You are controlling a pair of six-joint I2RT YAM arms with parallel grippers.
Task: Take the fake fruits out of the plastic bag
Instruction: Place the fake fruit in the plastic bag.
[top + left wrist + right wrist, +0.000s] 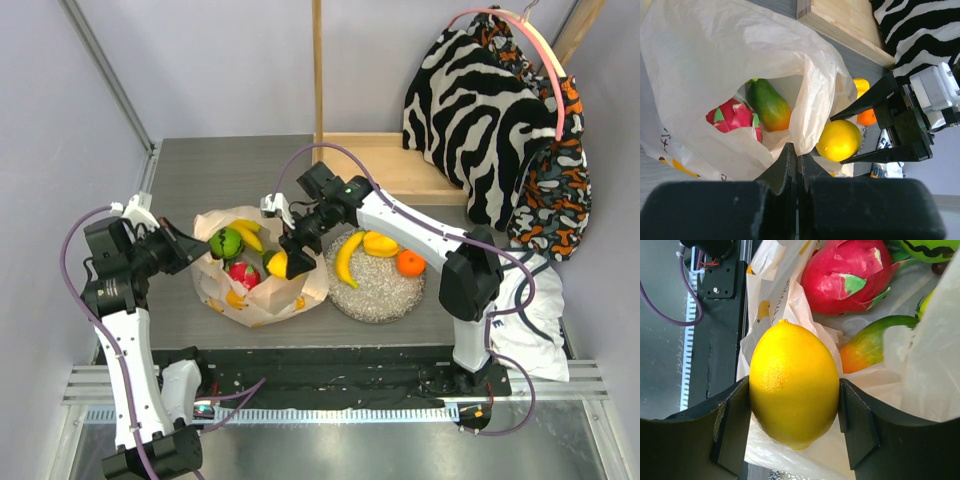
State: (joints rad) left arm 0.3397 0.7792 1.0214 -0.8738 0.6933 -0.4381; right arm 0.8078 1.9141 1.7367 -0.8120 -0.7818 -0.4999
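Well, my right tool [291, 262] pinches the lemon [792, 390] at the plastic bag [262, 305] mouth, while my left tool [796, 159] is pressed together on its rim. Banana [346, 258] and orange [410, 262] already sit on the plate [385, 295]; I judge the red fruit [735, 116], small watermelon [226, 242] and others are left inside.

Yellow lemon [794, 387], red-pink dragon fruit [845, 275] with green scales, beige plastic bag [715, 50] printed orange, speckled grey plate [385, 290], black-and-white zebra-striped cloth [470, 110].
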